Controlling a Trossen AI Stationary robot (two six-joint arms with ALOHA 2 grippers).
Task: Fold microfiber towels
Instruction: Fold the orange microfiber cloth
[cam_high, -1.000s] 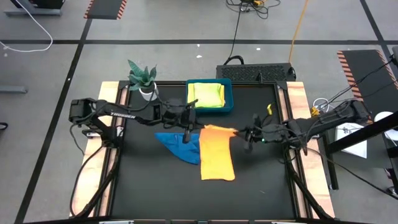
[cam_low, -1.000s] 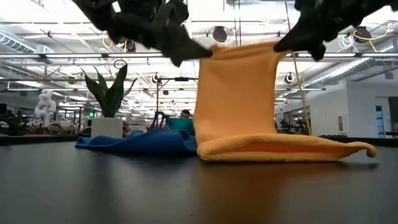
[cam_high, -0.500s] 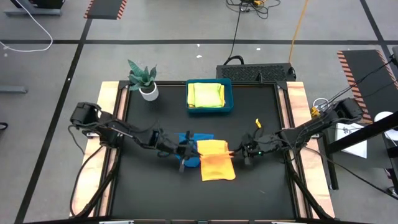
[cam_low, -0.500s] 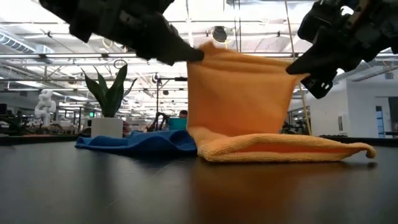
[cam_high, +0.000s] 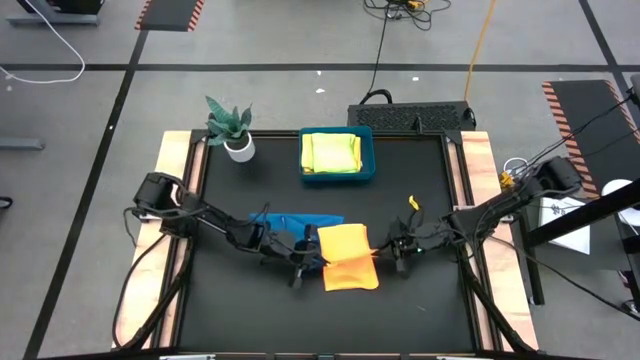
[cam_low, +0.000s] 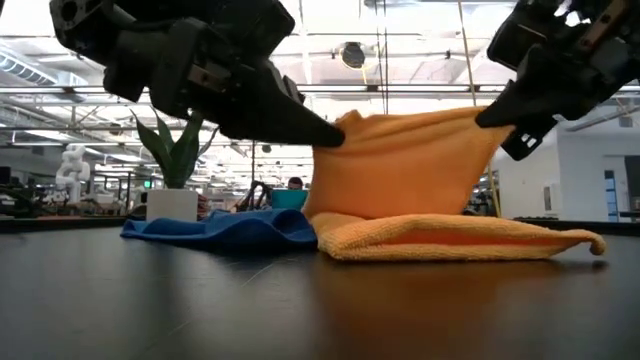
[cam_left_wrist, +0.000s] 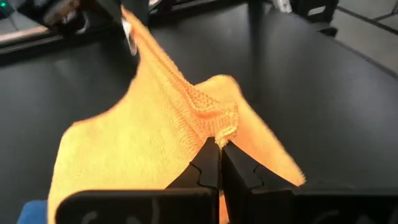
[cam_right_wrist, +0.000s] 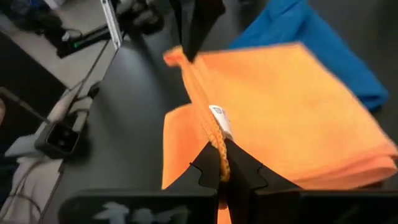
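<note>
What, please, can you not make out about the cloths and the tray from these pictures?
- Yellow-green cloths in the tray, high view: too small to count the layers.
- Tray, low view: mostly hidden behind the orange cloth and blue cloth.
- Blue cloth, high view: partly covered by the left arm and orange cloth, so its shape is unclear.
- Orange cloth's lower layer, left wrist view: largely hidden under the raised half.

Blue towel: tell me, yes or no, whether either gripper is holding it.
No: the blue towel lies loose on the table while the left gripper and right gripper pinch the orange towel.
</note>
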